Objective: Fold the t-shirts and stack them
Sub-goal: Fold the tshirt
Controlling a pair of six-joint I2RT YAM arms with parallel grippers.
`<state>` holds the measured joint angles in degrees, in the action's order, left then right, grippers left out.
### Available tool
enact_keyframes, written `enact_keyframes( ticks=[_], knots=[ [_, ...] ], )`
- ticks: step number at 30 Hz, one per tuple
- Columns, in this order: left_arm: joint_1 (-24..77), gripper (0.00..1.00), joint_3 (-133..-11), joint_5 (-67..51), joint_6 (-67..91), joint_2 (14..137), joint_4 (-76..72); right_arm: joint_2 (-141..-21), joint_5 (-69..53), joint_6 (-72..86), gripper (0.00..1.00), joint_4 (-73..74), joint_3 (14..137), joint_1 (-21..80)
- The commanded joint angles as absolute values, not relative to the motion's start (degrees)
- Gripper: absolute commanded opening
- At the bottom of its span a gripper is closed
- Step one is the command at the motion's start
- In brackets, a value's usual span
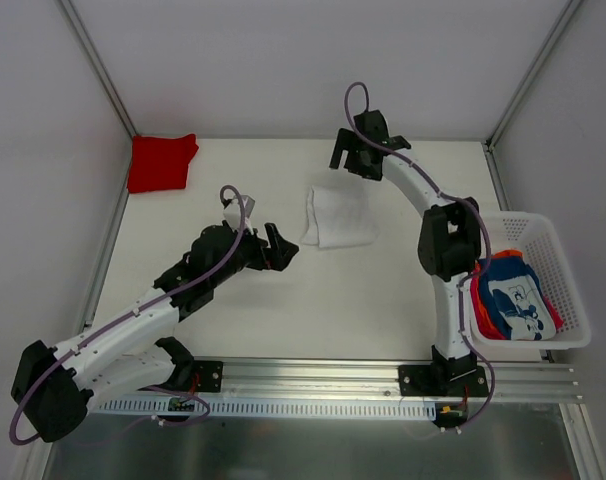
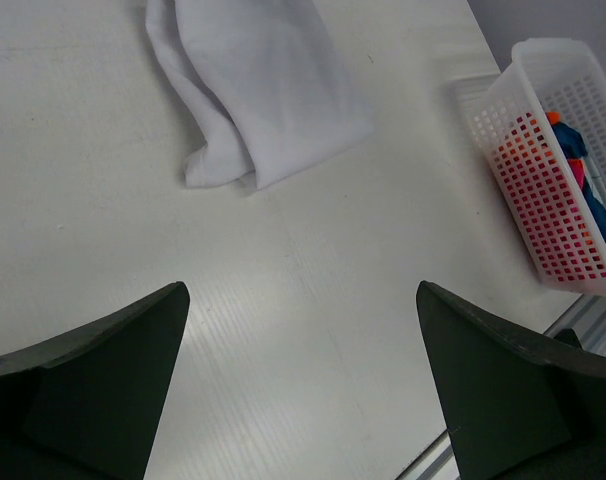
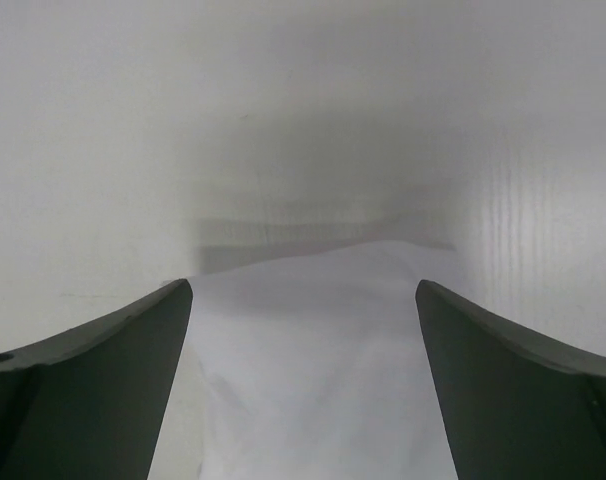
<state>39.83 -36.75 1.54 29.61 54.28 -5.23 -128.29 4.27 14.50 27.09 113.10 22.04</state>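
A folded white t-shirt (image 1: 338, 216) lies mid-table. My right gripper (image 1: 350, 160) hangs open just behind its far edge; in the right wrist view the white cloth (image 3: 303, 370) lies below and between the spread fingers, with nothing gripped. My left gripper (image 1: 280, 247) is open, high over bare table left of the shirt; its wrist view shows the white t-shirt (image 2: 263, 90) ahead, apart from the fingers (image 2: 103, 380). A folded red t-shirt (image 1: 161, 162) sits in the back left corner. A blue t-shirt with white print (image 1: 513, 295) lies on orange-red cloth (image 1: 480, 312) in the basket.
The white mesh basket (image 1: 548, 250) stands at the table's right edge beside the right arm, and shows in the left wrist view as the basket (image 2: 528, 110) at upper right. Grey walls close the back and sides. A metal rail (image 1: 313, 375) runs along the near edge.
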Motion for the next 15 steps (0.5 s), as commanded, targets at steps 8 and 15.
enact_keyframes(
  ticks=[8, 15],
  knots=[
    [38.5, 0.99, -26.6, -3.1, 34.8, 53.7, -32.8, -87.8, 8.7, 9.1, 1.00, 35.4, 98.1, 22.2],
    [26.4, 0.99, -23.1, -23.8, 53.7, 86.5, -75.1, -57.0, 11.7, 11.6, 0.99, 36.9, 74.6, 23.3]
  ],
)
